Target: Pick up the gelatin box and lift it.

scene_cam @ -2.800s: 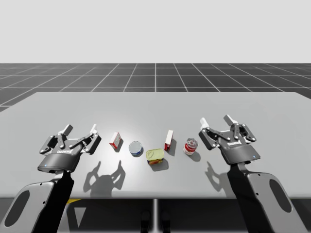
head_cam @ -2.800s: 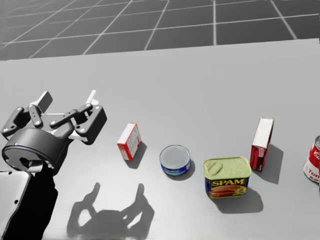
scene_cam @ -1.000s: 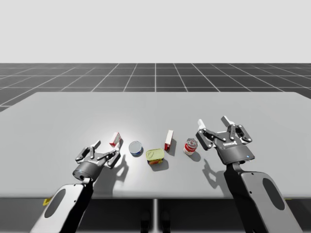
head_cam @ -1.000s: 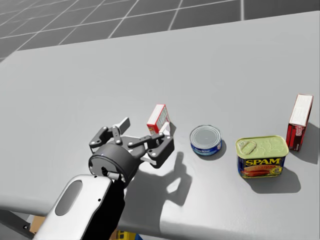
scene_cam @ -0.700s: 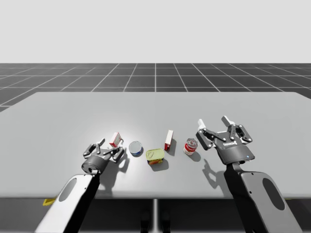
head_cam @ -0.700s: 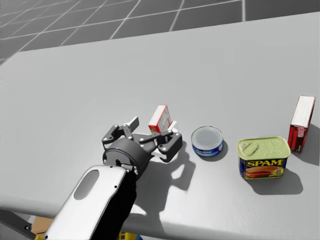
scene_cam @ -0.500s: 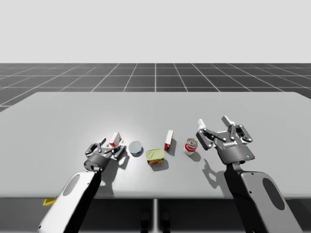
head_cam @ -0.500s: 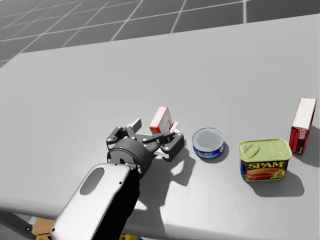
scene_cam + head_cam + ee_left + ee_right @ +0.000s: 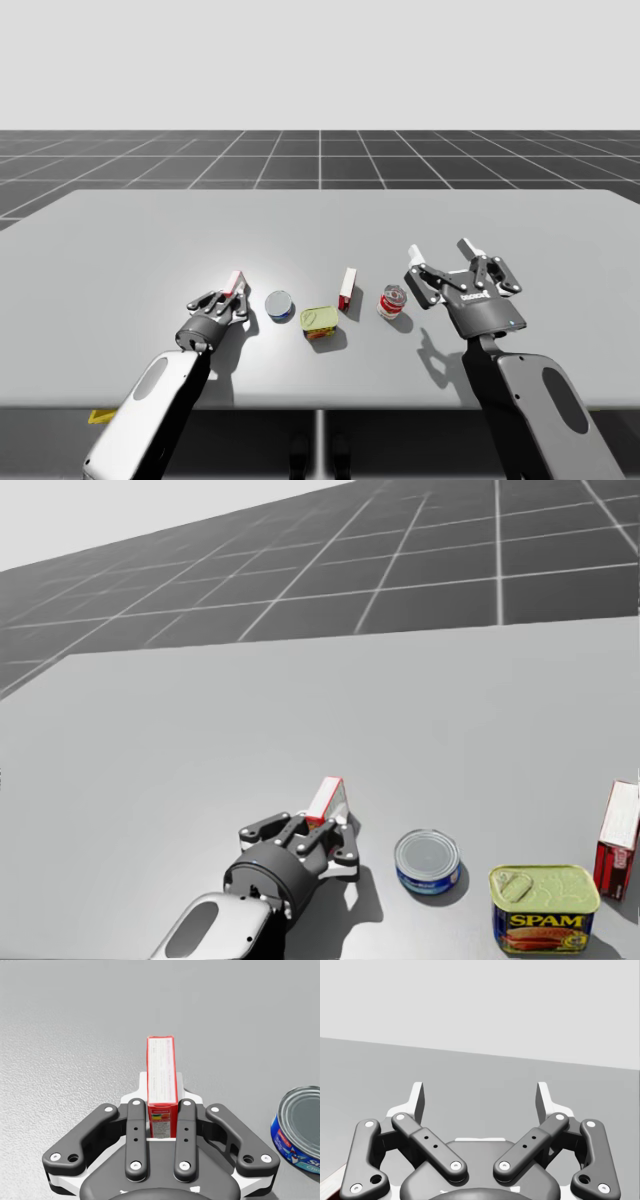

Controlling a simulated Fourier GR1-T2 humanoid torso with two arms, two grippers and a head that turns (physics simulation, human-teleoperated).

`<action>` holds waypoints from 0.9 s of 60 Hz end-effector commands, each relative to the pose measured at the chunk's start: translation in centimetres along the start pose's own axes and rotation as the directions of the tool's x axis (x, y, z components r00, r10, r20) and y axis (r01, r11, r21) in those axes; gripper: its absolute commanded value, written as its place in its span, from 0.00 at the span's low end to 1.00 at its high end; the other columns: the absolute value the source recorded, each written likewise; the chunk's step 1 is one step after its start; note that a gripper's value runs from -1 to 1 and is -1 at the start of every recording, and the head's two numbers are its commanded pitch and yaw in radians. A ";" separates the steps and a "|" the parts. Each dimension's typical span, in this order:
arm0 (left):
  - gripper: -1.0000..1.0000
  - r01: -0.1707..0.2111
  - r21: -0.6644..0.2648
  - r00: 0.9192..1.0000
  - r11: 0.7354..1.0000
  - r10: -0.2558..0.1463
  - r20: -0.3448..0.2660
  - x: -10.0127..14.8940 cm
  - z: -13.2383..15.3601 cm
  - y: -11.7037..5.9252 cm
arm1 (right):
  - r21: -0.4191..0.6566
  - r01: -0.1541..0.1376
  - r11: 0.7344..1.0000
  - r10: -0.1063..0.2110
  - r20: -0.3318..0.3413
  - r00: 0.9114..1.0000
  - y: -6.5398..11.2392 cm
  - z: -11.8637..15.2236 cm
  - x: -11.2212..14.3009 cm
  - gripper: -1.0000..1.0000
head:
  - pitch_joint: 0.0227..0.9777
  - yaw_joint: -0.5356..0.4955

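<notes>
The gelatin box (image 9: 161, 1080) is small, red and white, and stands on its narrow edge on the grey table (image 9: 320, 220). My left gripper (image 9: 161, 1092) is shut on it, one finger pressed to each broad side. In the high view the gelatin box (image 9: 236, 283) sticks out past the left gripper (image 9: 225, 302). In the head view the gelatin box (image 9: 326, 800) leans a little in the left gripper (image 9: 318, 842). My right gripper (image 9: 481, 1097) is open and holds nothing. It hovers at the right gripper's spot (image 9: 442, 256) beside a red and white can (image 9: 391, 301).
A blue round can (image 9: 428, 861) lies just right of the held box. Further right are a rectangular yellow-topped tin (image 9: 543, 908) and a tall red box (image 9: 617, 852). The table's front edge (image 9: 320, 408) runs close behind my left wrist.
My left gripper slid forward around the gelatin box and shut on it. My head has turned, so the head view now looks further up the table. The right arm has barely moved.
</notes>
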 end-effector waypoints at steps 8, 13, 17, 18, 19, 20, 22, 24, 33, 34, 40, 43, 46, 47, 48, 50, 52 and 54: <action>1.00 0.012 -0.067 0.999 0.998 -0.014 -0.035 -1.2 0.2 -0.8 | -0.002 0.004 1.000 -0.004 0.000 1.000 -0.1 0.1 0.0 0.00 | 0.48 0.88; 1.00 0.011 -0.068 0.999 0.998 -0.013 -0.035 -1.2 0.2 -0.9 | -0.002 0.004 1.000 -0.004 0.001 1.000 -0.1 0.1 0.0 0.00 | 0.46 0.88; 1.00 0.010 -0.069 0.999 0.998 -0.012 -0.035 -1.2 0.2 -0.9 | -0.002 0.003 1.000 -0.003 0.000 1.000 -0.1 0.1 0.0 0.00 | 0.46 0.88; 1.00 0.008 -0.069 0.999 0.998 -0.011 -0.035 -1.2 0.2 -0.9 | -0.002 0.004 1.000 -0.004 0.000 1.000 -0.1 0.1 0.0 0.00 | 0.46 0.89; 1.00 0.008 -0.069 0.999 0.998 -0.010 -0.034 -1.2 0.2 -0.9 | -0.002 0.003 1.000 -0.003 0.000 1.000 -0.1 0.1 0.0 0.00 | 0.46 0.89; 1.00 0.007 -0.069 0.999 0.998 -0.009 -0.033 -1.2 0.2 -0.9 | -0.002 0.003 1.000 -0.003 0.000 1.000 -0.1 0.1 0.0 0.00 | 0.46 0.89; 1.00 0.004 -0.070 1.000 0.998 -0.006 -0.030 -1.1 0.2 -0.9 | -0.001 0.003 1.000 -0.003 0.000 1.000 -0.1 0.1 0.0 0.00 | 0.46 0.89; 1.00 0.006 -0.070 1.000 0.998 -0.007 -0.027 -1.0 0.3 -0.9 | -0.001 0.003 1.000 -0.003 0.000 1.000 -0.1 0.1 0.0 0.00 | 0.47 0.88; 1.00 0.019 -0.062 1.000 0.998 -0.019 -0.002 0.1 0.7 -0.8 | -0.002 0.002 1.000 -0.002 -0.002 1.000 -0.1 0.0 -0.1 0.00 | 0.47 0.88; 1.00 0.024 -0.062 1.000 0.998 -0.024 0.002 0.3 0.8 -0.8 | -0.002 0.001 1.000 -0.001 -0.003 1.000 -0.1 0.0 -0.1 0.00 | 0.47 0.88; 1.00 0.043 -0.066 0.999 0.997 -0.041 0.032 1.6 1.6 -0.8 | -0.003 0.001 1.000 -0.001 -0.004 1.000 -0.1 -0.1 -0.1 0.00 | 0.47 0.88; 1.00 0.051 -0.062 0.998 0.997 -0.048 0.048 2.1 1.8 -0.8 | -0.003 0.000 1.000 0.000 -0.004 1.000 -0.1 -0.1 -0.1 0.00 | 0.47 0.88; 1.00 0.056 -0.062 0.997 0.996 -0.052 0.063 2.9 2.2 -0.8 | -0.003 0.001 1.000 -0.001 -0.004 1.000 -0.1 -0.1 -0.1 0.00 | 0.47 0.88; 1.00 0.057 -0.061 0.996 0.997 -0.053 0.067 3.0 2.2 -0.8 | -0.003 0.000 1.000 0.000 -0.004 1.000 -0.2 -0.1 -0.1 0.00 | 0.47 0.88; 1.00 0.058 -0.060 0.996 0.997 -0.054 0.070 3.2 2.3 -0.8 | -0.004 0.000 1.000 0.000 -0.004 1.000 -0.2 -0.1 -0.1 0.00 | 0.47 0.88; 1.00 0.061 -0.060 0.995 0.996 -0.056 0.080 3.8 2.5 -0.8 | -0.003 0.001 1.000 -0.001 -0.004 1.000 -0.2 -0.1 -0.1 0.00 | 0.47 0.88; 1.00 0.064 -0.056 0.994 0.996 -0.058 0.094 4.5 2.8 -0.7 | -0.004 0.001 1.000 -0.001 -0.004 1.000 -0.2 -0.1 -0.1 0.00 | 0.46 0.88; 1.00 0.068 -0.054 0.993 0.996 -0.062 0.100 4.8 2.9 -0.6 | -0.005 0.000 1.000 0.000 -0.004 1.000 -0.2 -0.1 -0.1 0.00 | 0.46 0.88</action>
